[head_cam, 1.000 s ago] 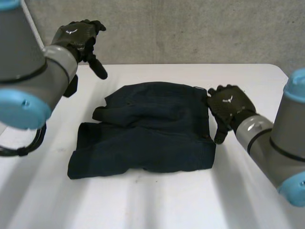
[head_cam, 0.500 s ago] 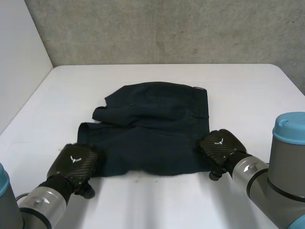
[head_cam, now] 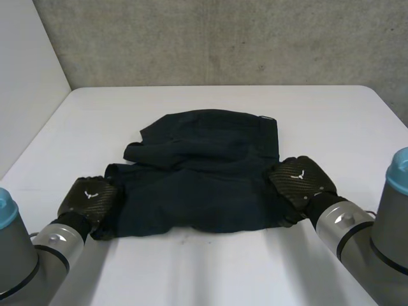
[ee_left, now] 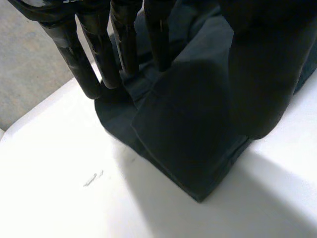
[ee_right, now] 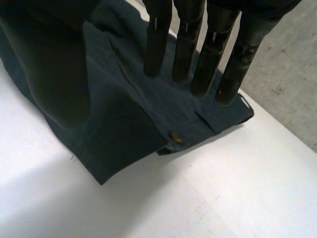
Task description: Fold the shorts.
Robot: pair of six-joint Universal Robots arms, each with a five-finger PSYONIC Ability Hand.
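Note:
Dark navy shorts (head_cam: 204,172) lie loosely folded in the middle of the white table (head_cam: 210,268), one leg flap turned over at the far left. My left hand (head_cam: 89,201) is at the shorts' near left corner, open, its straight fingers (ee_left: 91,64) reaching over the cloth (ee_left: 188,129) and the thumb (ee_left: 262,74) held apart above it. At the near right corner my right hand (head_cam: 298,183) is open too, with fingers (ee_right: 185,44) straight over the waistband side (ee_right: 129,114), close to a small button (ee_right: 174,137).
A concrete wall (head_cam: 223,38) runs behind the table and a white panel (head_cam: 25,95) stands at the left. Bare tabletop lies in front of the shorts and on both sides of them.
My left hand came down from the far left to the shorts' near left corner. My right hand slid from the right edge to the near right corner. The shorts have not moved.

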